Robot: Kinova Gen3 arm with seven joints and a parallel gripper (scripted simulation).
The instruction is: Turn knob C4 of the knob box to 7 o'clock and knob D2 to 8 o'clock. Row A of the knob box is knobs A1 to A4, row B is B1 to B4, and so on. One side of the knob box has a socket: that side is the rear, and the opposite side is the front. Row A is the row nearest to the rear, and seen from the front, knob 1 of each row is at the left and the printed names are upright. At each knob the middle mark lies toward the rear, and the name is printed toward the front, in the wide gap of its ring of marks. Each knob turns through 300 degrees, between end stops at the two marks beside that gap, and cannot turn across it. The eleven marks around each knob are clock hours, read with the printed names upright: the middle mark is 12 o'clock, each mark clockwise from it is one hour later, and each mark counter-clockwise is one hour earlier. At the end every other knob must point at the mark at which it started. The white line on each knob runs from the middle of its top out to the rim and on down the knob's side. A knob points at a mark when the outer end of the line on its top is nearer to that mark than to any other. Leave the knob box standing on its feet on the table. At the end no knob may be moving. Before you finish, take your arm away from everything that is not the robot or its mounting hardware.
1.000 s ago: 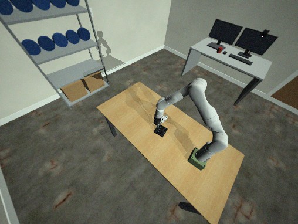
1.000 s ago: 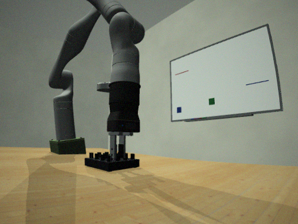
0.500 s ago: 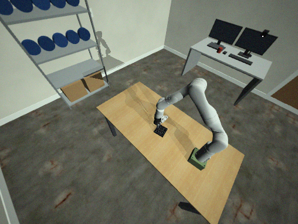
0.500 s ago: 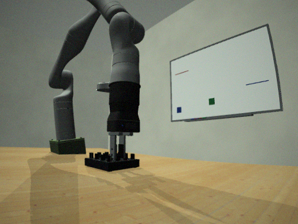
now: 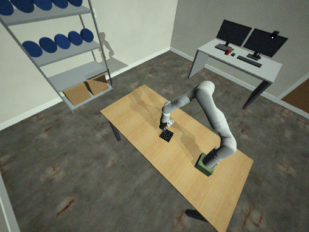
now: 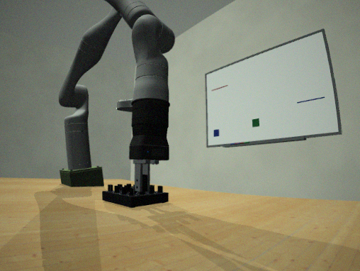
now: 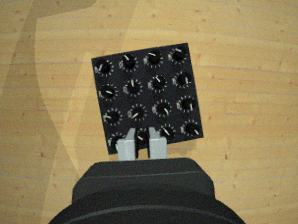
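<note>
Now the C4 step seems in hand: the gripper (image 5: 164, 129) (image 6: 142, 191) (image 7: 142, 138), partly closed, straddles knob C4 (image 7: 143, 138) at the edge of the knob box (image 5: 165, 135) (image 6: 132, 201) (image 7: 121, 103); grip unclear. Turning needs a firm, centred pinch, avoiding the box's neighbouring knobs; bare table lies beyond that edge.

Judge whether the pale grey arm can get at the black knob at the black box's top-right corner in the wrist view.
Probably yes: nothing covers that knob, but the grey fingers, low at the opposite edge, likely need lifting over others.

Two monitors (image 5: 233, 33) (image 5: 265, 42), sixteen knobs (image 7: 133, 88), one whiteboard (image 6: 273, 89)
</note>
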